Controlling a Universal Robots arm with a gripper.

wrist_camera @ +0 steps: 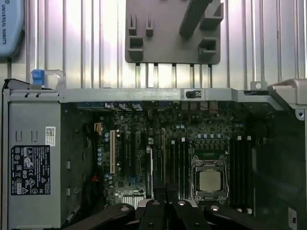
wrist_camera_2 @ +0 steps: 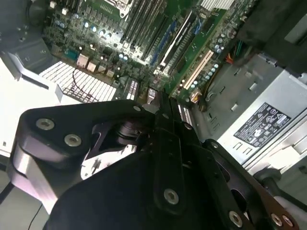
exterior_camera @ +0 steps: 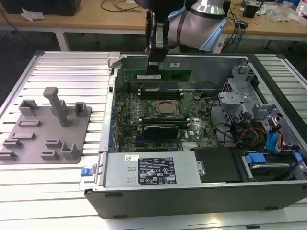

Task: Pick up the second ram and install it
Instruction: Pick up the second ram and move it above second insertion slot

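Gripper [exterior_camera: 154, 67] is clamped on the top edge of the second ram [exterior_camera: 168, 75], which hangs level right under it, long axis parallel to the memory slots [exterior_camera: 160, 92] just below, on the processor's [exterior_camera: 165, 109] far side.

In the exterior view, open air lies above the slots [exterior_camera: 160, 91], where the gripper [exterior_camera: 154, 70] grips the ram [exterior_camera: 172, 75]. From the ram, case wall [exterior_camera: 211, 68] blocks 12 o'clock, drive cage [exterior_camera: 237, 94] 3 o'clock, card [exterior_camera: 163, 130] 6 o'clock.
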